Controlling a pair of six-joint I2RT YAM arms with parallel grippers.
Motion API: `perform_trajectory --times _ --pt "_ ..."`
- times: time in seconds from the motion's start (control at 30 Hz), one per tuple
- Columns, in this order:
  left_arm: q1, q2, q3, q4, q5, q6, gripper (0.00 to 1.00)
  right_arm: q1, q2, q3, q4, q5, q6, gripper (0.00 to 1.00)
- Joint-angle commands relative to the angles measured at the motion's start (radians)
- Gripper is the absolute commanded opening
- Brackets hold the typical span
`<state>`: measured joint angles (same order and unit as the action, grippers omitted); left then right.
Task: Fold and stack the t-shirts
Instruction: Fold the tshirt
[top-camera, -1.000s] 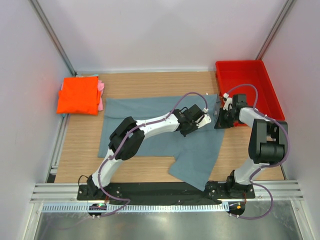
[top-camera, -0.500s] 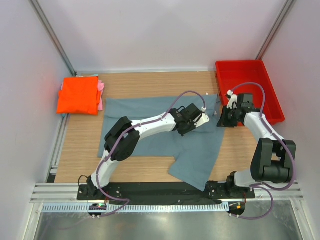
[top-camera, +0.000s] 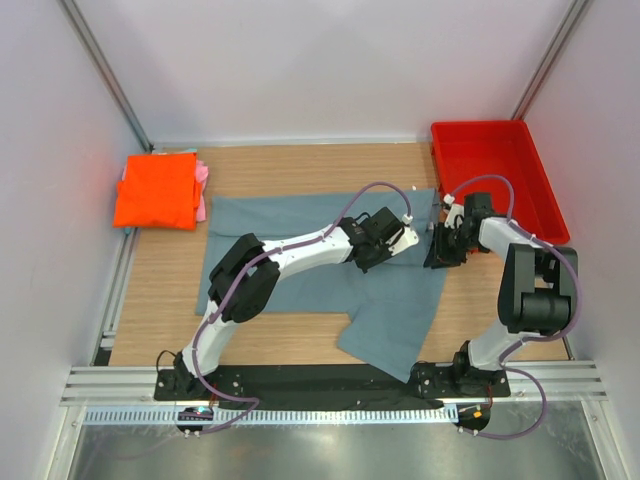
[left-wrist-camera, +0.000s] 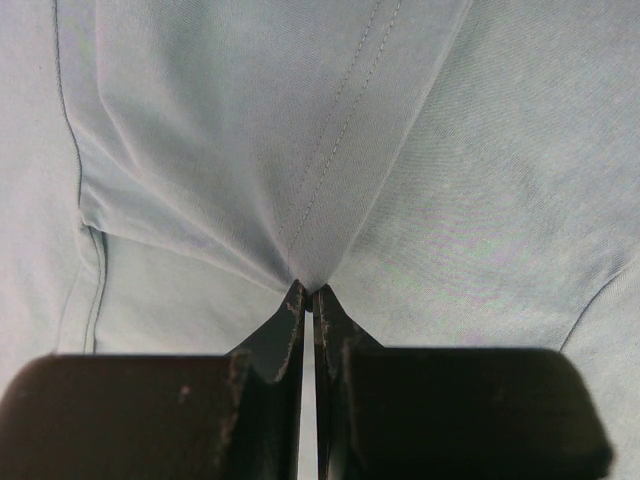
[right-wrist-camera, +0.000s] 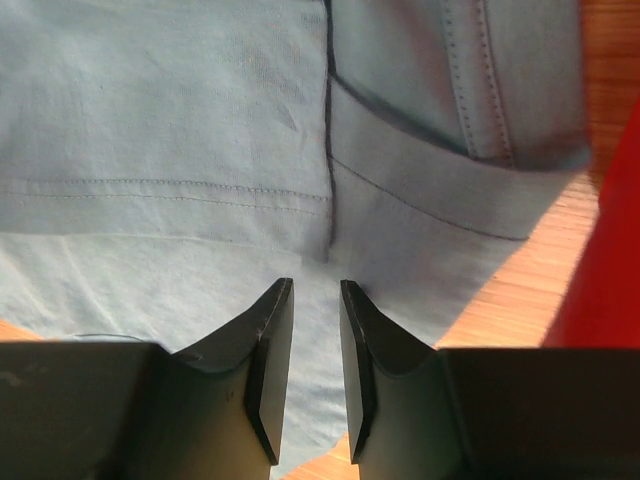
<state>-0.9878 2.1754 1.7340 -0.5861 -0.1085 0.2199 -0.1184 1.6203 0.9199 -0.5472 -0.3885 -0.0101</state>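
Left wrist: my left fingers (left-wrist-camera: 297, 308) are pinching shut on a pucker of the soft, limp grey-blue t-shirt (left-wrist-camera: 420, 150) spread on the tabletop (top-camera: 300, 165), my right fingers (right-wrist-camera: 278, 320) hovering slightly parted, empty, at its hem (right-wrist-camera: 160, 195), the likeliest hold.

- You're in a lab test cell: white panel walls (top-camera: 320, 70) box your wooden table (top-camera: 300, 165) from 9 to 3 o'clock.
- Aluminium rail (top-camera: 110, 385) spans 6 o'clock.

The red plastic bin (top-camera: 490, 170) stands just beside the right claw (top-camera: 436, 255), blocking its outer side; the left arm (top-camera: 300, 250) lies across the grey-blue t-shirt (top-camera: 390, 300). Bare desk (top-camera: 300, 165) runs along the far edge to the orange t-shirt (top-camera: 157, 190) at far left.
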Motion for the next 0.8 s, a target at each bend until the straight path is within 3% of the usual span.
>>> perform_trajectory --times 0.0,0.53,0.63,0.67,0.77 --pt "0.0 -0.029 0.029 -0.003 0.016 -0.001 0.03 0.003 0.01 0.039 0.021 -0.012 0.007 0.31" --pt "0.0 -0.008 0.036 -0.003 0.027 -0.01 0.03 0.034 0.079 0.066 0.066 0.023 0.007 0.3" --pt "0.0 -0.006 0.036 -0.003 0.027 -0.01 0.04 0.04 0.084 0.065 0.07 0.03 0.002 0.23" --pt "0.0 -0.008 0.036 -0.003 0.027 -0.01 0.04 0.042 0.081 0.065 0.075 0.031 0.004 0.15" --pt "-0.002 -0.008 0.036 -0.003 0.027 -0.01 0.04 0.042 0.063 0.057 0.078 0.039 0.009 0.06"
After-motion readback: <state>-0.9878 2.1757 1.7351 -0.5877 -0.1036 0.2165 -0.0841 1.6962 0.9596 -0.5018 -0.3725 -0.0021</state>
